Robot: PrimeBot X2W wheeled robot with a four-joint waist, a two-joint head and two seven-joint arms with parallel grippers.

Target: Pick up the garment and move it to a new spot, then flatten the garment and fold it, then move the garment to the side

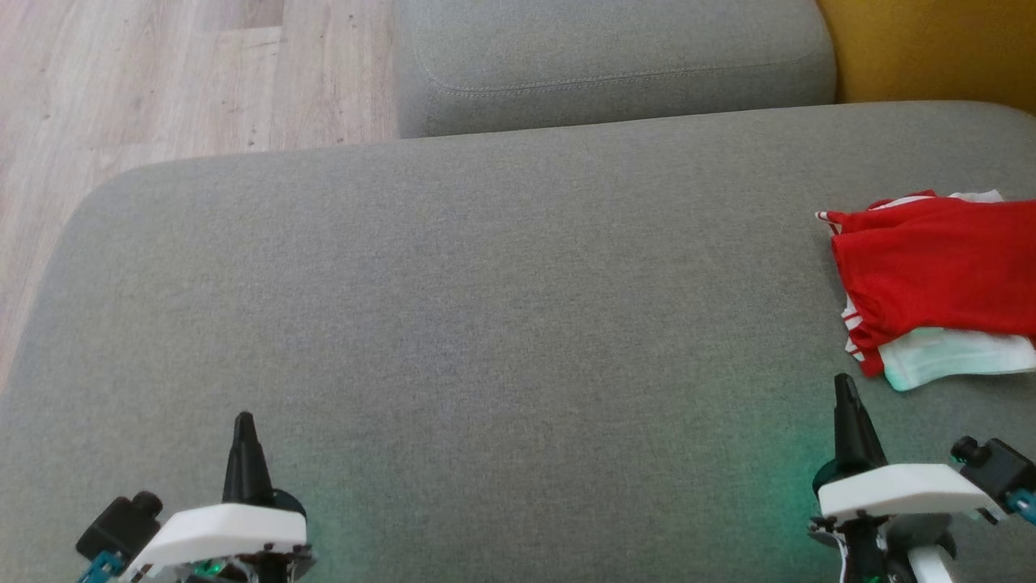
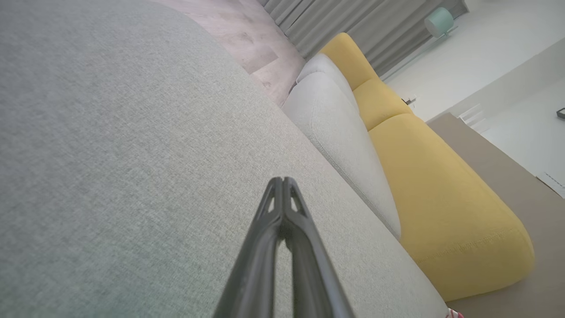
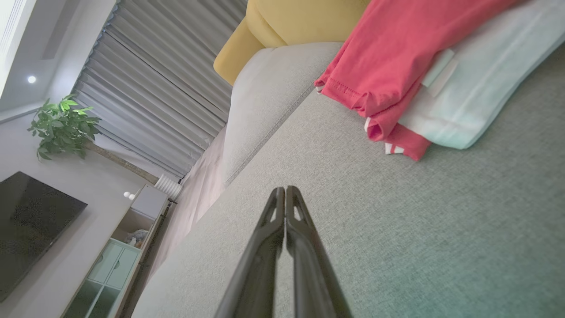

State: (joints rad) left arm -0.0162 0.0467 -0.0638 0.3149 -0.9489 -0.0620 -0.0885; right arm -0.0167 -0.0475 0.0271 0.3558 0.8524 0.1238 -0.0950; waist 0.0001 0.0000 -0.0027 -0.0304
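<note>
Grippers first: my left gripper and right gripper each have their fingers pressed together on nothing. They sit low over the near edge of the grey sofa seat, one toward each near corner. Just beyond the right gripper, the red garment lies against the seat's right edge and runs out of the head view. It is stacked on a pale folded cloth. I judge the garment a light, limp knit that will sag and drape from any pinch, with no risk of breakage. The best hold looks like the striped cuff at its near corner, taken shallow so the pale cloth underneath stays put. My left gripper is well apart from it.
</note>
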